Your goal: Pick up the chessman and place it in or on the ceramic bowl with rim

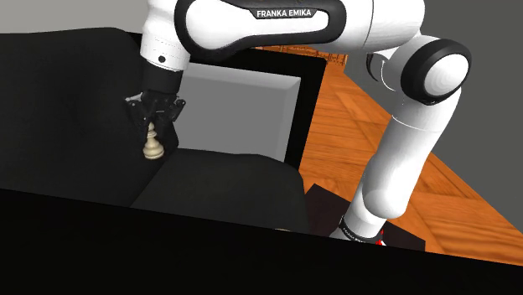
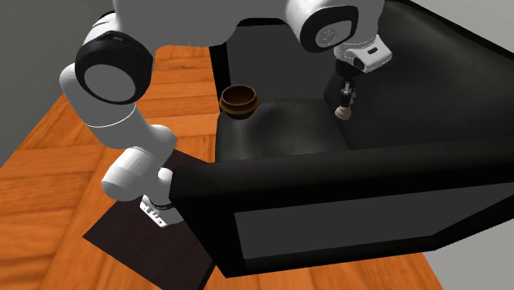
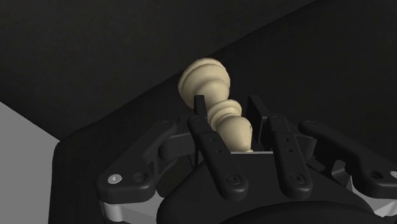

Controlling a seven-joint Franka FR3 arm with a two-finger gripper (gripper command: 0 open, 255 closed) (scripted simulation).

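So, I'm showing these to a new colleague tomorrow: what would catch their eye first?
The white arm arching over a black sofa, its black gripper clasping a cream chessman. Then the brown bowl on the seat, toward the second exterior view's left of the chessman.

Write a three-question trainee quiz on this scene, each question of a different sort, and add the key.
1. True or false: the chessman already lies in the brown bowl.
2. What colour is the chessman? A black, B cream, C red.
3. Fill in: the gripper is shut on the ____.
Key: 1 false; 2 B; 3 chessman.
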